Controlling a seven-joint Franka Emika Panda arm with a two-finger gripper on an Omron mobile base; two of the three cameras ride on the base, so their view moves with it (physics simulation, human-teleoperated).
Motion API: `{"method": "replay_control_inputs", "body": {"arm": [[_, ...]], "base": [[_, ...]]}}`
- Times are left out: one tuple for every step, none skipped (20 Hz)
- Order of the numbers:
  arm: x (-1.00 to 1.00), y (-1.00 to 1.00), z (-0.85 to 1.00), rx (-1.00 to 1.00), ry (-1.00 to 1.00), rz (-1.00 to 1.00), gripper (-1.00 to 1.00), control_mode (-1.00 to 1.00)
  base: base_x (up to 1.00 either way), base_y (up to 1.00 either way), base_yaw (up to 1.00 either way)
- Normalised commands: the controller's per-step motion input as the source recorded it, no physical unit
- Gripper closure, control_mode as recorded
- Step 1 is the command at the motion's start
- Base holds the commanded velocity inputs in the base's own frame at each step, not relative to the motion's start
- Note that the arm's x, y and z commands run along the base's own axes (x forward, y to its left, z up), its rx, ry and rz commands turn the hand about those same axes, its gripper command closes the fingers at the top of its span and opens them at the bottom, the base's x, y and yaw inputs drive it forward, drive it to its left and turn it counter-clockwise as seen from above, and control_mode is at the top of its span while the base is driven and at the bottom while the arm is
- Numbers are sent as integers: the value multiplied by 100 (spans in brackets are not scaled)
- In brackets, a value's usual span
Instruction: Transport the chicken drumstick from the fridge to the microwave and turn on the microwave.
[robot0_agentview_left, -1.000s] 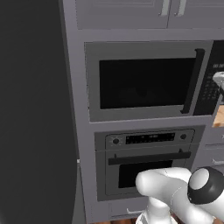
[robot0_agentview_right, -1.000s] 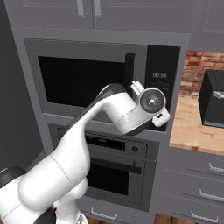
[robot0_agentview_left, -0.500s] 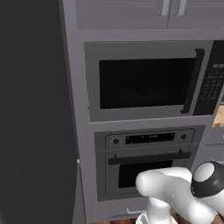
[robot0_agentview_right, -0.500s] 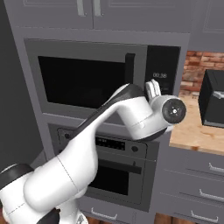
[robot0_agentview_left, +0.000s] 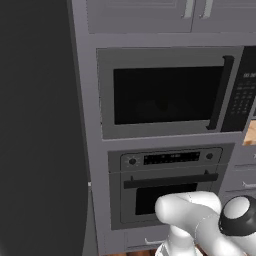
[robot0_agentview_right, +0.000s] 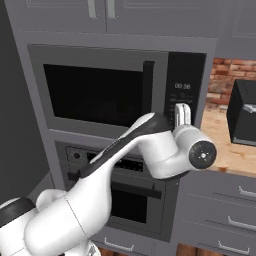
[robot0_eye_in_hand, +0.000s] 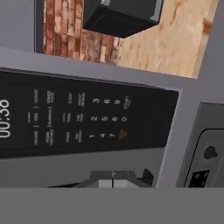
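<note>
Microwave (robot0_agentview_right: 115, 90) keypad panel (robot0_eye_in_hand: 83, 116) sits just beyond the closed jaws.

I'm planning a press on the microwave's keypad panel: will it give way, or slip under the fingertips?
The keypad panel looks flat and built into the microwave, so it will probably stay put. Its glossy black face may be slippery, so a square press seems safer. The shut gripper sits close to it.
</note>
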Motion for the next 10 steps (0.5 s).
{"method": "replay_control_inputs", "body": {"arm": [[-9, 0, -39, 17, -6, -8, 100, -100], [-5, 0, -38, 17, -5, -7, 100, -100], [0, 0, -38, 18, -3, -6, 100, -100], [0, 0, -29, 18, -5, -6, 100, -100], [0, 0, -24, 17, -4, -5, 100, -100], [0, 0, -11, 13, -8, -2, 100, -100], [0, 0, -6, 7, -13, -1, 100, -100], [4, 0, -10, 4, -13, 0, 100, -100], [8, 0, -7, 4, -12, -2, 100, -100], [5, 0, -8, 4, -12, -3, 100, -100]], "base": [[0, 0, 0], [0, 0, 0], [0, 0, 0], [0, 0, 0], [0, 0, 0], [0, 0, 0], [0, 0, 0], [0, 0, 0], [0, 0, 0], [0, 0, 0]]}}
